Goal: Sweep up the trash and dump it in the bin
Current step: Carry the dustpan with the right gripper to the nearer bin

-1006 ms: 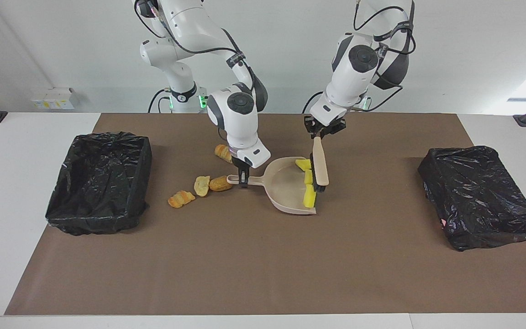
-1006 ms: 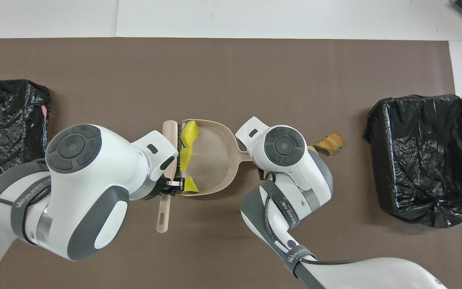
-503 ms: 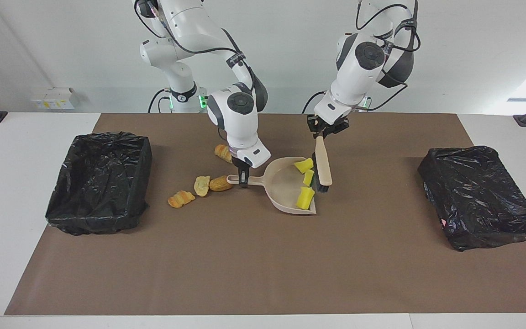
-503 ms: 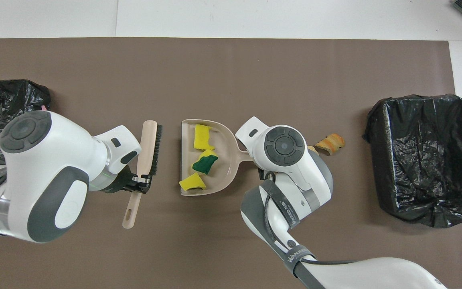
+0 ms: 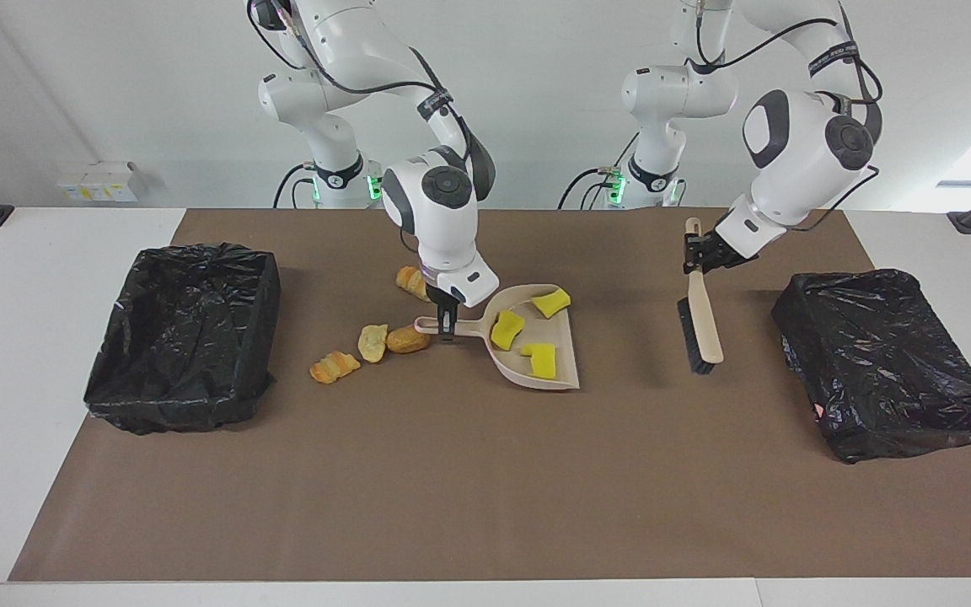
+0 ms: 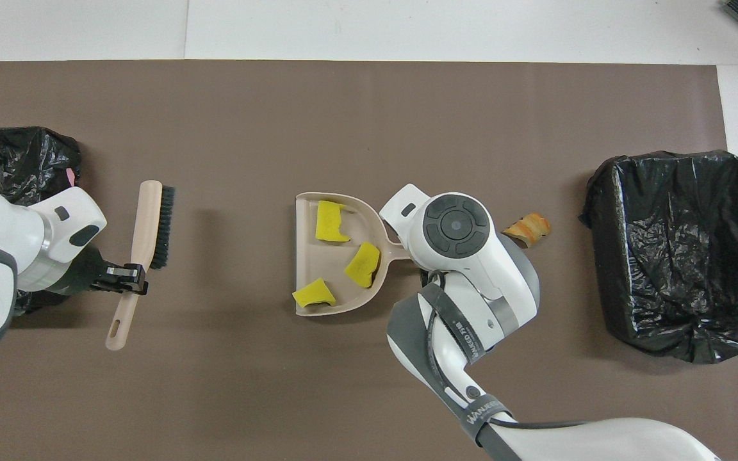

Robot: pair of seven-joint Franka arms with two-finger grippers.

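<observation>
**Yellow chunks in the dustpan, bread pieces on the mat**

On the brown mat (image 5: 469, 489), the right gripper (image 5: 448, 324) is clamped on the handle of the dustpan (image 5: 565, 375), which holds three yellow chunks (image 5: 506, 329). Four bread pieces (image 5: 407, 339) lie on the mat just beside the handle, toward the right arm's end. The left gripper (image 5: 693, 255) is closed tight on the brush (image 5: 702, 324), holding it over the mat between the dustpan and a black-lined bin (image 5: 886, 362). Another lined bin (image 5: 186, 333) sits at the right arm's end.
</observation>
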